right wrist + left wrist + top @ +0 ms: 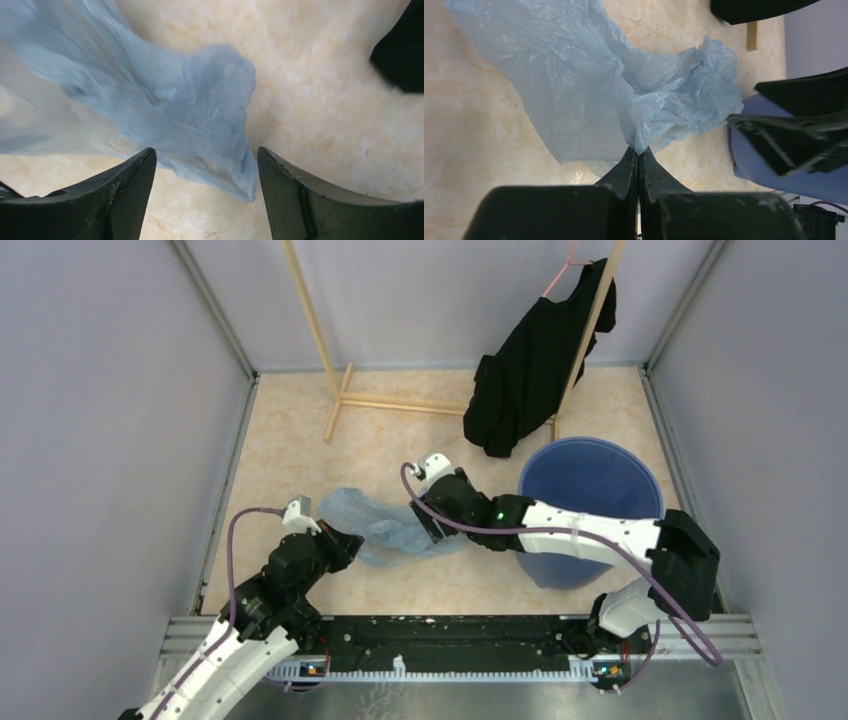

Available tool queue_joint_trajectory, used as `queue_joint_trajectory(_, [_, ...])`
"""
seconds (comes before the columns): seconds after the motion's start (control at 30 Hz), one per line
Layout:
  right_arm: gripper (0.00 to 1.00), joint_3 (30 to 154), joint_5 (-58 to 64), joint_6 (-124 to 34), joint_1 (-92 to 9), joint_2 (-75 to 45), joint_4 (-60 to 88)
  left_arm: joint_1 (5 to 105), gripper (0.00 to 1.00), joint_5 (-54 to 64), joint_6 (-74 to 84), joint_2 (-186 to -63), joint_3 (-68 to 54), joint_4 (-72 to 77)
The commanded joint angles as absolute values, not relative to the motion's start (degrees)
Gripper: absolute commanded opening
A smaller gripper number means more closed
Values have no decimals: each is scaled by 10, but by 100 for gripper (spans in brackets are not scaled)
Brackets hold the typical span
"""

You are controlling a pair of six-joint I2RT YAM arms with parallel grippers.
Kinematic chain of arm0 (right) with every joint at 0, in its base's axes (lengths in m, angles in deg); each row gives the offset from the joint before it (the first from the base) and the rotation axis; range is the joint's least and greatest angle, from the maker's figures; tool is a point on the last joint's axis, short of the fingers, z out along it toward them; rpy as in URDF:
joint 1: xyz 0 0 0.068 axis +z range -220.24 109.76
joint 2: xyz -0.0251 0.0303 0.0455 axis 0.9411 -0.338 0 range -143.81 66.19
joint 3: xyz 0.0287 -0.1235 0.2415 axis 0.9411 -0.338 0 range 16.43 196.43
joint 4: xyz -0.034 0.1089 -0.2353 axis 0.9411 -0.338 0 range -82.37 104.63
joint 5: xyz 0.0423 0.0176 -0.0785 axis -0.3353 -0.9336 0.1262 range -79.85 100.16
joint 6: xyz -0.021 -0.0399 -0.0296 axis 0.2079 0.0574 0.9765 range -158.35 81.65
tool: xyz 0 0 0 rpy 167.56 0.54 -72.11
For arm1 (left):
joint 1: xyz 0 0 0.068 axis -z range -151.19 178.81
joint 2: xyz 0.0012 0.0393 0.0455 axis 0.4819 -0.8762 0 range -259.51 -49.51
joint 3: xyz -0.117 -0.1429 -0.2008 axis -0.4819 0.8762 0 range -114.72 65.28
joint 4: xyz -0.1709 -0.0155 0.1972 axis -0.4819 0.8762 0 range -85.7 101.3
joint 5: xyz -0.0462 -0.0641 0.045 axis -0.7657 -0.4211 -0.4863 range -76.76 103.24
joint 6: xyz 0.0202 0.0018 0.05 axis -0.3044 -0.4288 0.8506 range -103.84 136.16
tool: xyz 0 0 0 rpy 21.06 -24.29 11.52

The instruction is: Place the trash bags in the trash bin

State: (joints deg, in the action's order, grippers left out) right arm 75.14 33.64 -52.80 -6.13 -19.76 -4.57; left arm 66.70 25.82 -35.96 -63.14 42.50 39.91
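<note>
Left fingers (628,172) clamp the trash bag (584,85), right fingers (125,187) spread above it, outside the trash bin (590,485).

This is a robotics lab test cell, not a lived-in room. Plain grey panels (100,440) close off three sides, joined by bare metal posts (215,310), around a small beige stone-patterned floor (290,460). Two arms (590,530) are bolted to a rail (450,645) at the near edge, with purple cables (231,560) looped along them. The only furnishings are loose props: a wooden rack (320,340) holding a black garment (530,370), a blue bin (590,480) and a thin bag (375,520).
</note>
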Motion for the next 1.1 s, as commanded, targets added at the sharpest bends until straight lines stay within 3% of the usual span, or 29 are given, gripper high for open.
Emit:
queue_joint_trajectory(0.0, [76,840,352,-485,-57,-144,-45,668,0,278,-390,-616,435,393])
queue_joint_trajectory(0.17, [74,862,279,-507,-61,-188,7,668,0,274,-390,-617,435,395])
queue_joint_trajectory(0.33, [40,849,188,-552,-61,-262,95,668,0,274,-391,-617,436,395])
queue_joint_trajectory(0.47, [25,830,170,-589,-57,-322,151,668,0,274,-389,-617,434,395])
queue_joint_trajectory(0.7, [24,790,196,-615,-45,-415,243,668,0,273,-389,-620,433,396])
queue_joint_trajectory(0.9, [26,829,238,-588,-46,-449,181,668,0,275,-389,-620,431,397])
queue_joint_trajectory(0.97, [32,835,226,-577,-46,-419,152,669,0,276,-389,-620,430,398])
queue_joint_trajectory(1.07, [50,828,221,-556,-46,-339,106,668,0,277,-391,-620,430,399])
